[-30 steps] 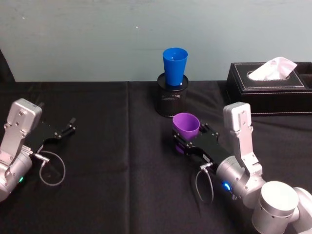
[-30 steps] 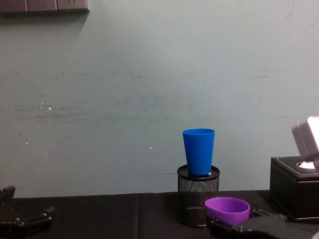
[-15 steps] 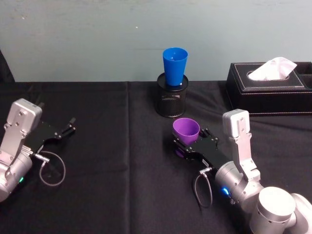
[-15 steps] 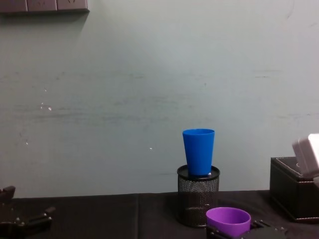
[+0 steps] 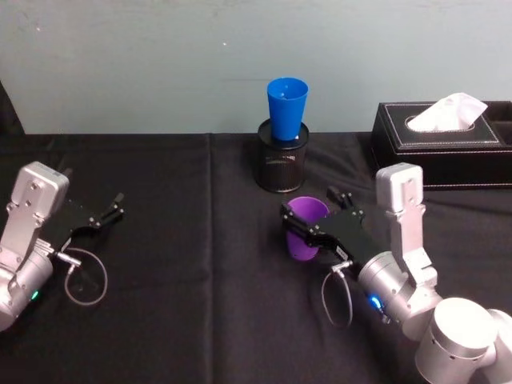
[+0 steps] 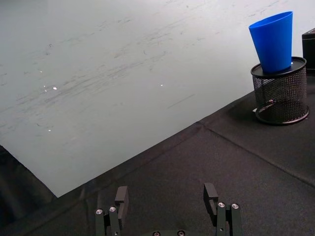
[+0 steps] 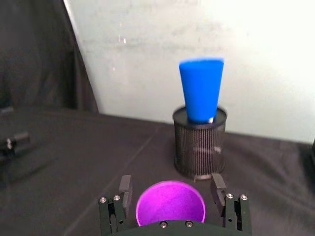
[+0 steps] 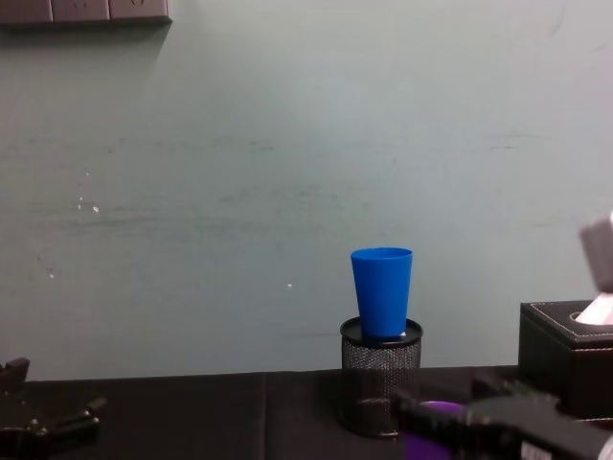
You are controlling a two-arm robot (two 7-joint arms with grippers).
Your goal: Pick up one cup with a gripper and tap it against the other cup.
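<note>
Head view: right gripper (image 5: 308,220) low over black surface (image 5: 184,272), fingers (image 5: 294,220) open on either side of purple cup (image 5: 305,232), cup mouth tipped toward the far wall, its lower body hidden behind the black gripper. Silver-grey arm angled in from the near right corner, blue ring light glowing at the wrist. Chest view: purple cup mostly cut off at the bottom edge, blurred behind the gripper. Left gripper (image 5: 108,212) parked at the left on the surface, fingers spread apart, nothing between them. Farther back, blue cup (image 5: 287,108) upright on black mesh pen holder (image 5: 282,166), well apart from purple cup. Tissue box (image 5: 444,144) at far right.
</note>
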